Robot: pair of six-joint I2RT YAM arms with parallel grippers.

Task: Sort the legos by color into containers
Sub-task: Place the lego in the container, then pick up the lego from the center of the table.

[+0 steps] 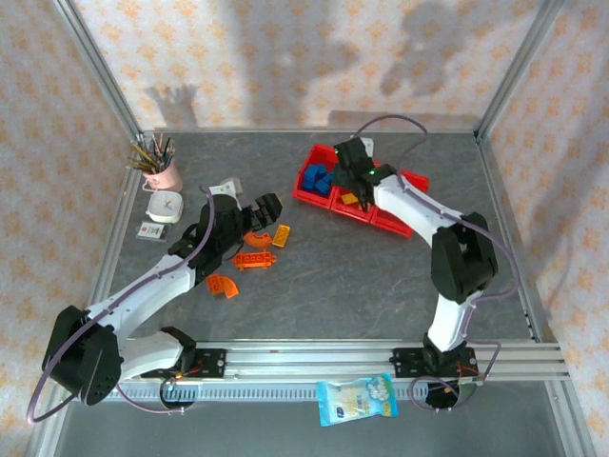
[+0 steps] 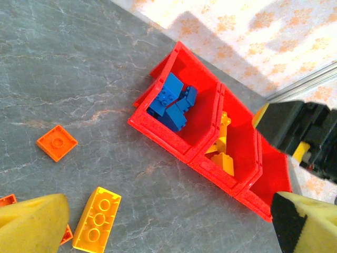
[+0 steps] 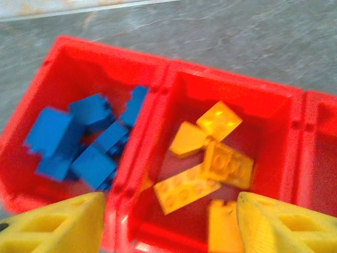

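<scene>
legos (image 3: 210,158): glossy hard plastic with studded tops. blue blocks (image 3: 84,142) are piled in the end bin of the containers (image 2: 155,136). yellow plates and bricks sit loose in the middle bin, some flat, some tilted over each other. containers = three joined open-top rectangular bins in bright red moulded plastic with thin walls. they sit at a slant on the far side of the tabletop (image 1: 362,286).

more legos lie on the tabletop by the left hand (image 2: 171,221): flat orange square plate (image 2: 57,142) with one stud, yellow studded brick (image 2: 96,219), orange arched piece (image 1: 224,286), long orange piece (image 1: 252,259).

right hand (image 3: 171,205) is over the middle bin, released, with its yellow wedge-shaped pads (image 3: 58,226) spread wide. one upright yellow brick (image 3: 222,229) is just beside the pad on the right of the wrist view. that frame is blurred, so can't tell if they touch.

left hand is also released, pads wide. the yellow studded brick lies on the tabletop just beside one pad, not gripped.

tabletop: grey stone-look sheet with pale veins. pink cup (image 1: 166,179) of brushes at far left, white box (image 1: 164,207) with rounded corners beside it. crinkly blue-white packet (image 1: 357,400) at the near rail, print too small to read.
</scene>
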